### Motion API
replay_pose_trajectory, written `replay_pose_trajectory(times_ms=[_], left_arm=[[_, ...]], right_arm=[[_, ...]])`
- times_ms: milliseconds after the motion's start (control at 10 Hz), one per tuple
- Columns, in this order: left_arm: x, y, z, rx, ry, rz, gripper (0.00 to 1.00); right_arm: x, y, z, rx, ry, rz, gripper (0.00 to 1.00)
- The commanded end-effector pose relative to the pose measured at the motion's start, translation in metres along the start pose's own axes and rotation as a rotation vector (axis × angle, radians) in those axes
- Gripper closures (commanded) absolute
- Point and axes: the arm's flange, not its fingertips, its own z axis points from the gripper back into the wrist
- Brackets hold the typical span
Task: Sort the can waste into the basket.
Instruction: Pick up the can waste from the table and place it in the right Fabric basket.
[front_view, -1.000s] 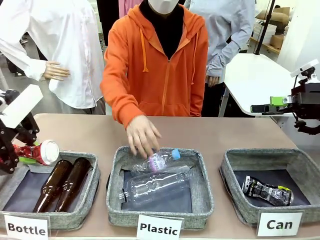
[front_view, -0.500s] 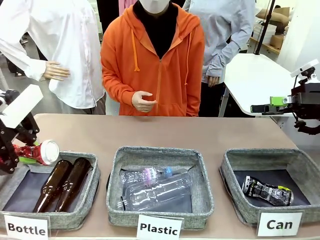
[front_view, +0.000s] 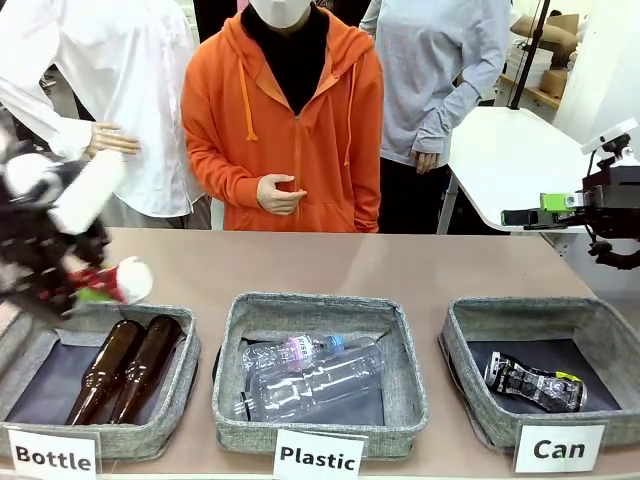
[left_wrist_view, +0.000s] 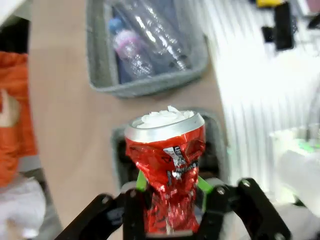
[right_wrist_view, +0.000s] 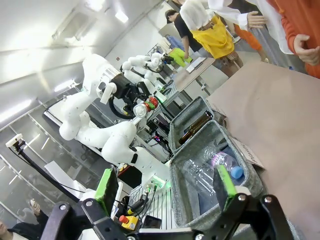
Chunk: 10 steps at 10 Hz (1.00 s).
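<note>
1. The left gripper (left_wrist_view: 170, 207) is clamped on the red can (left_wrist_view: 167, 167), the green pads pressing its crumpled lower body from both sides while the silver top sticks out past the fingertips.
2. From the front, that red can (front_view: 110, 283) sits at the far left, above the rim of the "Bottle" basket (front_view: 190, 350), blurred along with the arm.
3. Against a second ago, the left arm has shifted only slightly with the can; the person has pulled the hand (front_view: 277, 194) back to the chest, and the plastic bottle now lies in the "Plastic" basket (front_view: 415, 380).
4. The red can's long axis runs along the fingers, its top pointing rightward across the table.
5. The black can (front_view: 534, 382) lies on its side in the "Can" basket (front_view: 463, 345), long axis roughly left-right.
6. The right gripper (right_wrist_view: 167, 192) hangs with its jaws spread, holding nothing.
</note>
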Motion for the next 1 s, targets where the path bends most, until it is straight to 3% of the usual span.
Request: replay_pose_trajectory(times_ms=[0, 100, 200, 500, 700, 900], left_arm=[[0.051, 0.041, -0.005, 0.047, -0.044, 0.121, 0.72], [0.085, 0.065, -0.010, 0.141, -0.117, 0.173, 0.72], [0.127, 0.091, -0.022, 0.103, -0.185, 0.171, 0.72], [0.250, 0.161, -0.097, -0.084, -0.194, 0.071, 0.72], [0.311, 0.194, -0.145, -0.136, -0.225, 0.060, 0.72], [0.364, 0.211, -0.188, -0.087, -0.253, 0.074, 0.72]], right_arm=[[0.003, 0.001, 0.000, 0.008, -0.003, 0.018, 0.00], [0.003, 0.001, 0.000, 0.008, -0.003, 0.018, 0.00], [0.003, 0.001, 0.000, 0.008, -0.003, 0.018, 0.00], [0.000, 0.000, 0.000, 0.000, 0.000, 0.000, 0.00], [-0.018, 0.082, 0.047, -0.233, 0.037, -0.035, 0.00], [-0.054, 0.140, 0.107, -0.542, 0.026, -0.083, 0.00]])
